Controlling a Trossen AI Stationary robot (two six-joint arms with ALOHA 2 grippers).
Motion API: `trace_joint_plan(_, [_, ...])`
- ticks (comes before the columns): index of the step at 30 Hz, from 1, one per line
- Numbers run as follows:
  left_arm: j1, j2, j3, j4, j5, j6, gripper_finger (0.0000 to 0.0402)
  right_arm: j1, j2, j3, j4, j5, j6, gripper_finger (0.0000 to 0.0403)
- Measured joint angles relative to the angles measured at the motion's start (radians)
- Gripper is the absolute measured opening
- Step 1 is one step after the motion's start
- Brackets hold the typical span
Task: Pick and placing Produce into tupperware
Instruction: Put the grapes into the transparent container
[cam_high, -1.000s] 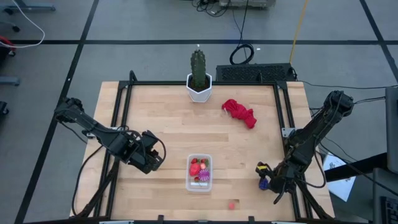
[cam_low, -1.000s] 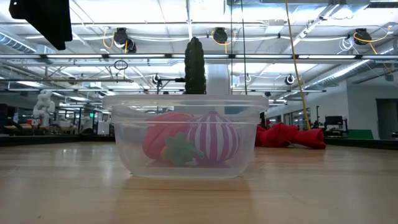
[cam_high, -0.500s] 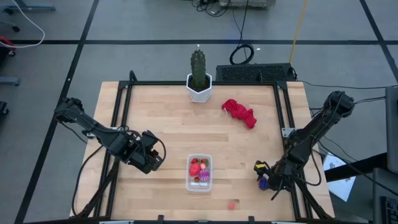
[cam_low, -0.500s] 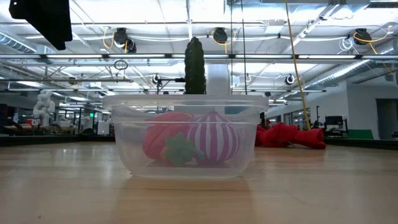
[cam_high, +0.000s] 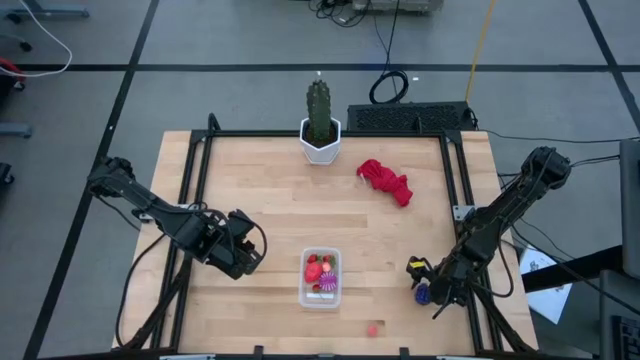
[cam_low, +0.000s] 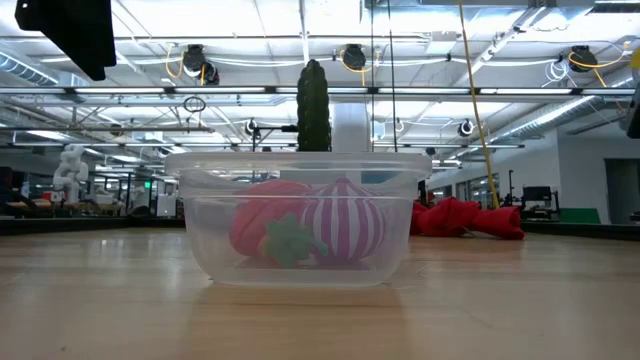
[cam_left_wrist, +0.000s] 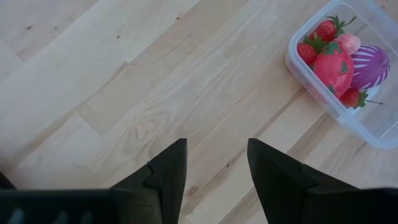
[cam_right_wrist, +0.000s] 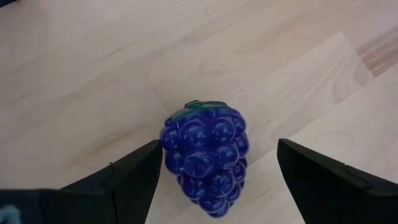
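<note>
The right gripper (cam_right_wrist: 217, 180) is open wide, with the purple grape bunch (cam_right_wrist: 206, 155) lying on the table (cam_high: 270, 190) between its fingers. The tupperware (cam_high: 321, 277), holding strawberries, sits at nine o'clock from it. The left gripper (cam_left_wrist: 214, 171) waits open beyond.

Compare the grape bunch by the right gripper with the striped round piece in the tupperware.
The grape bunch is dark blue-purple and knobbly; the striped round piece is magenta with pale stripes and smooth. The grape bunch lies on the bare table, between the open fingers of the right gripper; the striped piece sits inside the tupperware among red strawberries. Both are small toy produce.
</note>
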Motion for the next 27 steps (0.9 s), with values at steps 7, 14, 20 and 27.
trace_joint_plan(7, [0.0,0.0,0.0,0.0,0.0,0.002,0.0175,0.0,0.0,0.0,0.02,0.0,0.011,0.0311])
trace_joint_plan(14, [0.0,0.0,0.0,0.0,0.0,0.002,0.0175,0.0,0.0,0.0,0.022,0.0,0.029,0.0311])
trace_joint_plan(20, [0.0,0.0,0.0,0.0,0.0,0.002,0.0175,0.0,0.0,0.0,0.019,-0.001,0.065,0.0311])
trace_joint_plan(27, [0.0,0.0,0.0,0.0,0.0,0.002,0.0175,0.0,0.0,0.0,-0.001,0.0,0.104,0.0311])
